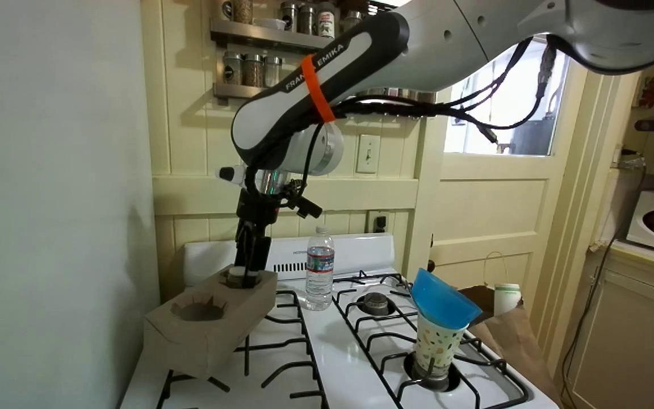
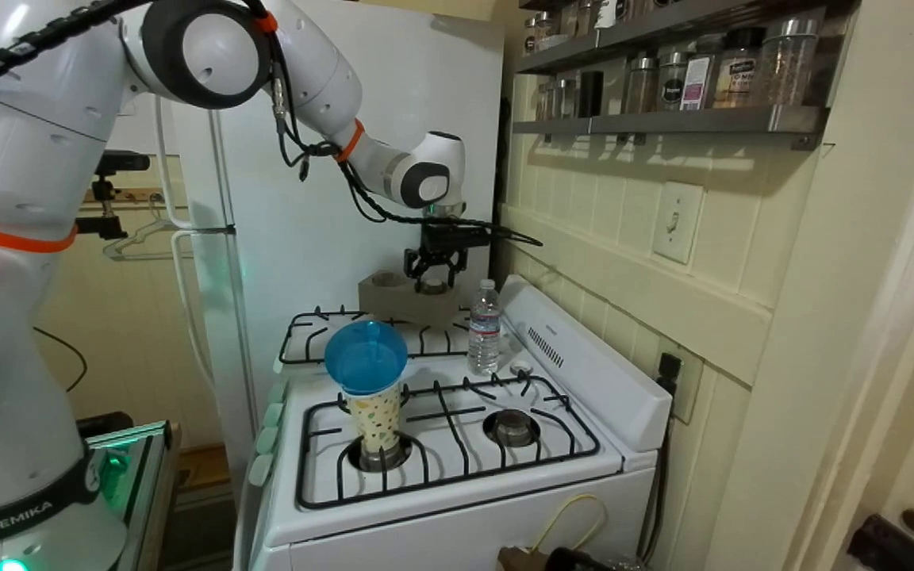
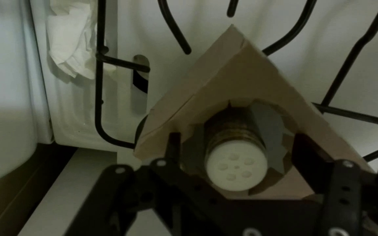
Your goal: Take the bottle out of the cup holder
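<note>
In an exterior view you're out front of the white enamel gas stove [image 1: 349,363], fairly level, pretty close, facing the far cream panelled wall [image 1: 185,45]. In an exterior view from the stove's near end, a good way back, it's angled down toward the tall white fridge [image 2: 425,79]. Wrist view's super close, staring down past the black two-fingered gripper [image 3: 237,141] at the beige-grey cardboard cup holder [image 3: 254,77]. All three share it plus some stove.

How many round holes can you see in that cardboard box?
2 show in the cardboard box: a near hole in an exterior view, and a far hole holding the white-capped bottle that the open gripper straddles. Hidden sides may have more.
</note>
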### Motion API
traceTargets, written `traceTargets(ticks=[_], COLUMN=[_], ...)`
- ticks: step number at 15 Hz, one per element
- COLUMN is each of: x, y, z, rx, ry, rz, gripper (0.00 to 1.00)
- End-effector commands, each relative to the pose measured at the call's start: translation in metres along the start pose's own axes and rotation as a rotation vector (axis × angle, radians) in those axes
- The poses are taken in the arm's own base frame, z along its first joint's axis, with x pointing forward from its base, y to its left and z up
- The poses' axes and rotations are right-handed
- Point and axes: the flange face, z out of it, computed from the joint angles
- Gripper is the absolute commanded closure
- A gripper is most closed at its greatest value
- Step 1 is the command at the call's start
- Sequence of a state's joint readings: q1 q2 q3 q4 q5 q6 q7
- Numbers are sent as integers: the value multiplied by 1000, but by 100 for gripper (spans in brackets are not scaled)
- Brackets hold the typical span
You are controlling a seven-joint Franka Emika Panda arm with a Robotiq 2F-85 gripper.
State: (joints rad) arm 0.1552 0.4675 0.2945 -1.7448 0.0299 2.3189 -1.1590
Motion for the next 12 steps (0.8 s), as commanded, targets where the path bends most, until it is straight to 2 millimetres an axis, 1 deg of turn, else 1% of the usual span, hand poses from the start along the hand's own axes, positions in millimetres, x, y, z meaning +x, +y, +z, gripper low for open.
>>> traceTargets(ticks=[1,2,3,5,7,9,10,11,12], x=[5,7,8,12,17,22,24,25,27], y=[7,8,10,11,12,12,12,12,11], z=[7,7,7,7,5,5,5,4,2], rx=[15,13,10,7,5,8,9,9,9], ry=[-16,-13,-9,-5,0,5,6,7,4], rz=[9,6,3,-5,-12,-22,-24,-26,-29], gripper=[20,20,26,27,31,43,62,72,77])
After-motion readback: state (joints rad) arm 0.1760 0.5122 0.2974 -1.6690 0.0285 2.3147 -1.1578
